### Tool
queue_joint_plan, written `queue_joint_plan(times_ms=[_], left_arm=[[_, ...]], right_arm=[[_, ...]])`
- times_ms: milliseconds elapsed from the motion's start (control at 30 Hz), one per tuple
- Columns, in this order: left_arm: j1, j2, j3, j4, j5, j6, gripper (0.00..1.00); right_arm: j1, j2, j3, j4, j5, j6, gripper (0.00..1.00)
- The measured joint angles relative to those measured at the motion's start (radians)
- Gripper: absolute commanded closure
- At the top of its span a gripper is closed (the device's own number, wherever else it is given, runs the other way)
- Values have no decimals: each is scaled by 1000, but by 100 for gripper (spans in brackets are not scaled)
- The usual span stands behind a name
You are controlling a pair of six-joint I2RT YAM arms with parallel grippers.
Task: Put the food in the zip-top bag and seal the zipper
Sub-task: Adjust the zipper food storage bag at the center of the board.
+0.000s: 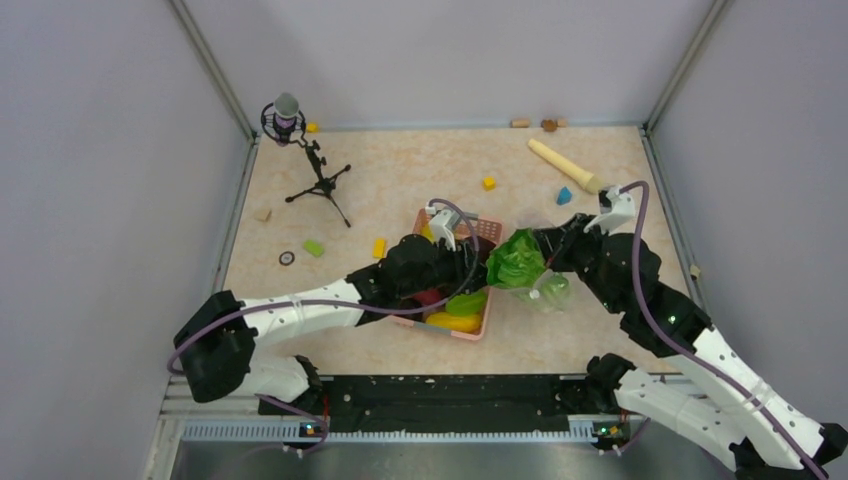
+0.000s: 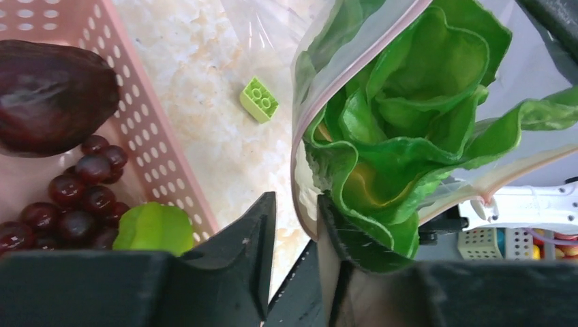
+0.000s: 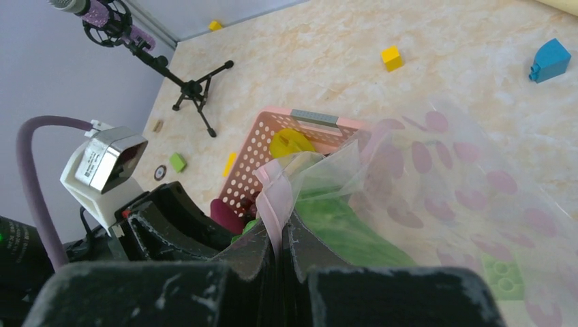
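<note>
The green lettuce head (image 1: 515,262) (image 2: 402,102) sits partly inside the mouth of the clear zip-top bag (image 1: 550,290) (image 3: 443,177). My right gripper (image 3: 281,221) (image 1: 548,250) is shut on the bag's pinkish zipper (image 3: 276,191) (image 2: 368,51) and holds the mouth up. My left gripper (image 2: 297,199) (image 1: 490,262) has its jaws apart at the bag's rim. One finger lies under a lettuce leaf, with the rim beside it. The pink basket (image 1: 480,325) (image 2: 146,157) holds a yellow fruit (image 1: 452,321), a green pod (image 1: 467,302), a magenta piece (image 1: 428,297) and dark grapes (image 2: 75,197).
A microphone on a tripod (image 1: 300,150) stands at the back left, a beige rolling pin (image 1: 565,165) at the back right. Small blocks lie about: yellow (image 1: 488,183), blue (image 1: 564,195), green (image 1: 314,247) (image 2: 259,100). Grey walls close three sides.
</note>
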Motion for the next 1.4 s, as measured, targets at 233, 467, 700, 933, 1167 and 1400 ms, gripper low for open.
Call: queue_joint_plan(times_ms=[233,467,700,933,1167,1400], left_arm=[[0,39,24,38,62,-14,100],[0,2,40,-13,51,34,100],[0,-68,146,-137,3,137,100],[0,-70,262,-217,-17,222,100],[0,-48,356,-286,-23,282,100],[0,20,483,-381,-67,357,100]], right_arm=[[0,-13,0,0,-3,0,100],[0,-7,2,-60,53,0,100],[0,91,135,-346,163,6,99],[0,154,172,-519,189,-4,97],[0,224,276,-586,245,-21,95],[0,239,428,-655,291,-19,89]])
